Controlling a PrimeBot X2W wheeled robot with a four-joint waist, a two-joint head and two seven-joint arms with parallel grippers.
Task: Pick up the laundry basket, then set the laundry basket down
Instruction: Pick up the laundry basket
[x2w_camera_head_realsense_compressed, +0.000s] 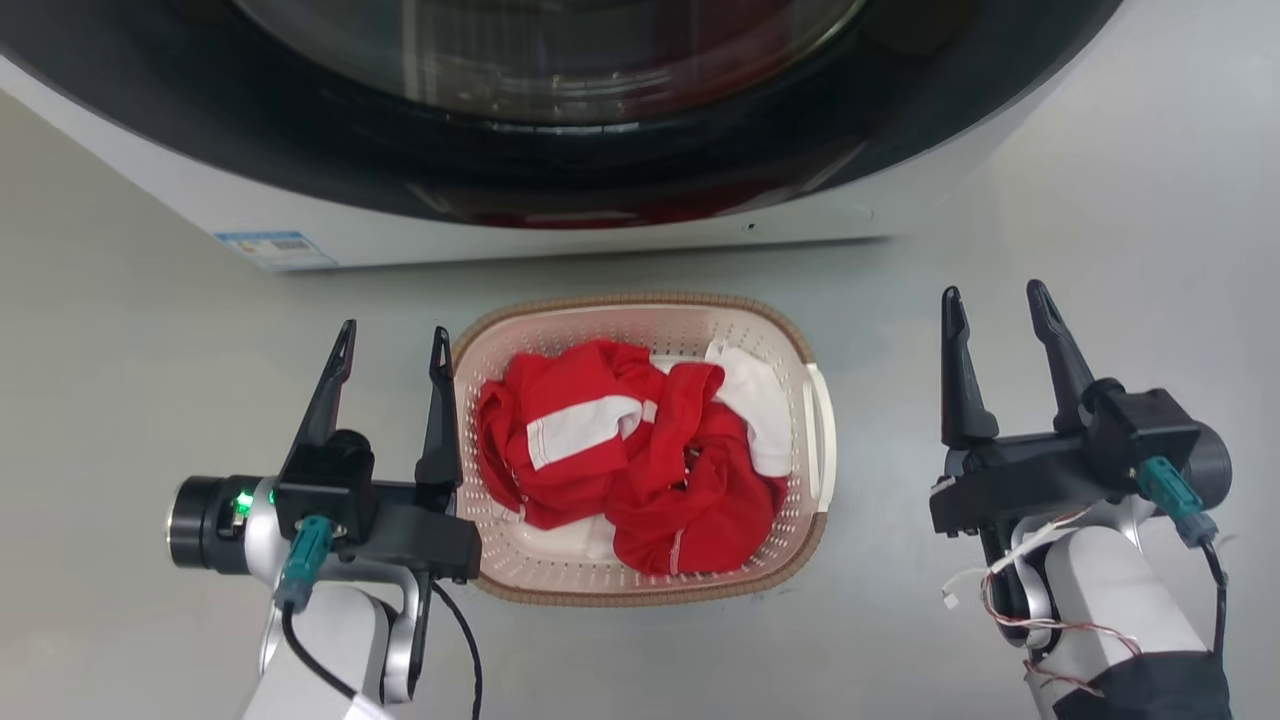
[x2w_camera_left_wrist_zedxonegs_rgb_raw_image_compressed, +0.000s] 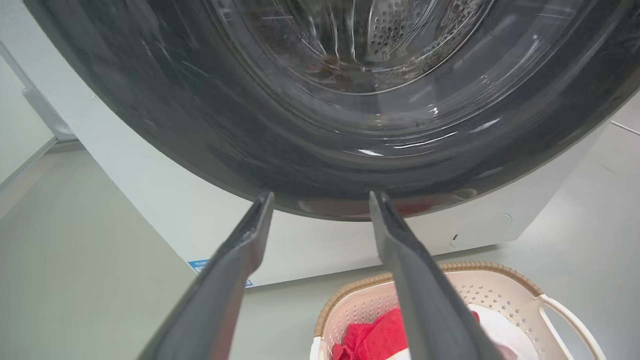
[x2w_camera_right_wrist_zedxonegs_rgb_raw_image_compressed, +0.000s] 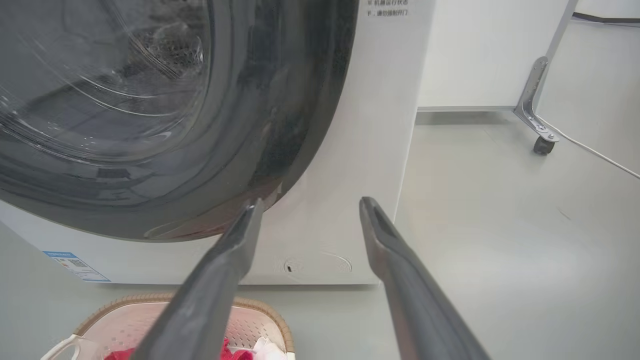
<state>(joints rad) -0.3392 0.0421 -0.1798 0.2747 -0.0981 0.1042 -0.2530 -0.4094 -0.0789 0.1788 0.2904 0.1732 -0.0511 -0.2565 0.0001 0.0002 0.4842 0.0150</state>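
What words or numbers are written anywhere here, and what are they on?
The blue-and-white sticker on the washer, low on its front: print and a code square, too small to read.
The Chinese print higher on the washer's front: cut off but partly readable: 请勿强制开门 (do not force the door open).
The laundry basket: no writing visible.

- The laundry basket (x2w_camera_head_realsense_compressed: 630, 300) is cream-white perforated plastic, rounded-rectangular, with a brown woven-look rim and a white side handle (x2w_camera_head_realsense_compressed: 824, 430).
- It stands upright on the floor (x2w_camera_head_realsense_compressed: 120, 400), just in front of the washer (x2w_camera_head_realsense_compressed: 560, 240) and apart from it.
- Red and white cloth (x2w_camera_head_realsense_compressed: 640, 460) lies crumpled inside, well below rim height.
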